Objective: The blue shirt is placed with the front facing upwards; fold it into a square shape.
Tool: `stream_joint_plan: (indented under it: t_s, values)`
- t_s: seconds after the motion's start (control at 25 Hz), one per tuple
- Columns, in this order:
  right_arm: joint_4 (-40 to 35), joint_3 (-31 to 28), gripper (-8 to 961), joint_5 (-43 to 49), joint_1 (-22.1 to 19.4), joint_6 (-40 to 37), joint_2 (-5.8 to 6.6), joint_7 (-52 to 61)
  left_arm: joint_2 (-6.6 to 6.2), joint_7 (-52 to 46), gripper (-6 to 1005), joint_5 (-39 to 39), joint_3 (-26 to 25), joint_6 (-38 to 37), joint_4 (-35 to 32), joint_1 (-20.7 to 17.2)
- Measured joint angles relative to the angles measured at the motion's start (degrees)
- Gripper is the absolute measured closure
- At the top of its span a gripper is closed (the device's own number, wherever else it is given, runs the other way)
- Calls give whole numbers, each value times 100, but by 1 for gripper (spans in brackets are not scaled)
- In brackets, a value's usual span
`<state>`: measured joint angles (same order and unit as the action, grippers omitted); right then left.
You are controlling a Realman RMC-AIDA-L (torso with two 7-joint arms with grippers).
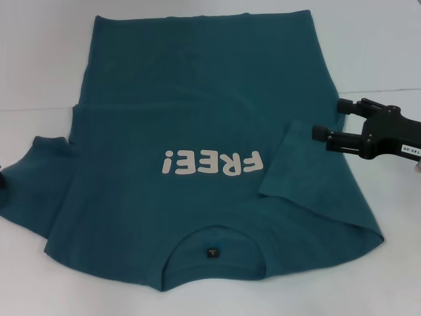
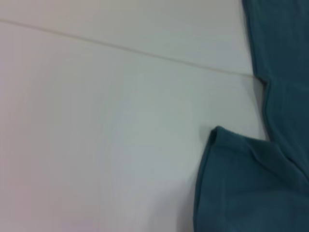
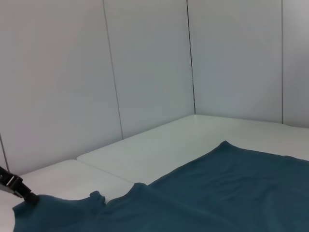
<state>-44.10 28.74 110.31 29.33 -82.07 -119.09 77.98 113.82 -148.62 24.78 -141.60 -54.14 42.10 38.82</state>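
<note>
The blue shirt [image 1: 197,125] is soft matt knit cloth; its cream letters [image 1: 212,162] look smooth and flat. Beside its folded sleeve, the right gripper [image 1: 327,120] is matt black plastic or metal. Beneath it, the white table [image 1: 39,59] looks smooth.

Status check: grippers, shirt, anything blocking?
Right gripper open, empty, above the shirt's right edge. Left gripper at the left sleeve. Blue shirt flat, right sleeve folded in. Nothing blocking.
</note>
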Motion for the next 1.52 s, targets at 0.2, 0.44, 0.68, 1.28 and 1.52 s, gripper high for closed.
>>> stream_joint_plan:
  t_s: [0.2,0.44,0.68,1.28,1.52]
  values:
    - [10,0,10,0,3,75,0,-2,-45,-105,963,0,-8,99,-4,-2]
    - [22,0,10,0,23,122,0,-2,-75,-121,963,0,-15,172,-1,-21]
    - [24,0,10,26,76,145,0,-2,-73,-123,963,1,4,188,12,-4]
    - [46,70,10,22,86,224,0,-43,459,-124,961,53,44,-909,832,500]
    - [96,77,10,0,42,223,1,-72,592,-137,960,53,46,-1027,785,733]
